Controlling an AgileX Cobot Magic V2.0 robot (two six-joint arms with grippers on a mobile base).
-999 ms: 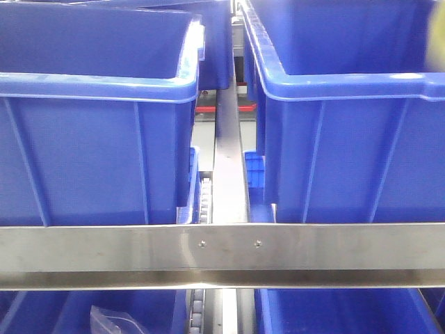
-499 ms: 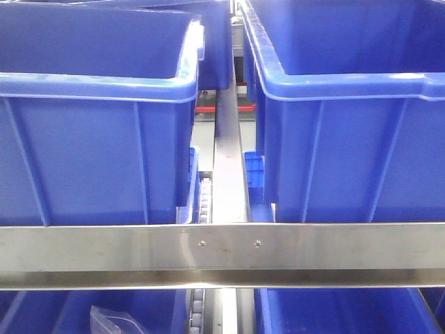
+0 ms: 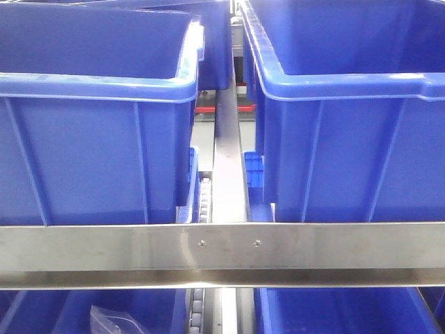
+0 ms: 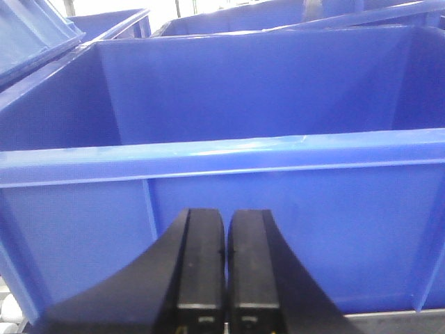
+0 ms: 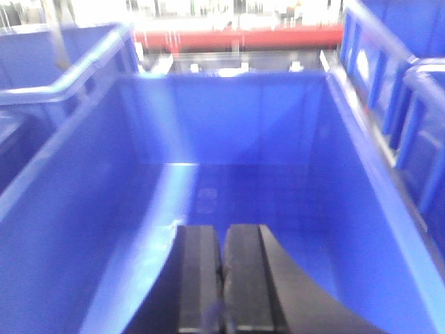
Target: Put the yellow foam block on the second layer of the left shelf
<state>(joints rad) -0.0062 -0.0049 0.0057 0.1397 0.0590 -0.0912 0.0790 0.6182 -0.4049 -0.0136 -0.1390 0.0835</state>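
Facing blue bins [image 4: 278,104], left pincer [image 4: 224,278] and right pincer [image 5: 222,278] sit pressed together, empty.

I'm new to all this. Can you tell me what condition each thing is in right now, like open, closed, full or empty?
Left gripper: shut, holding nothing, in front of a blue bin wall.
Right gripper: shut, holding nothing, over an open bin.
Left blue bin: open-topped, contents hidden.
Right blue bin: open-topped, looks empty.
Yellow foam block: not in view.
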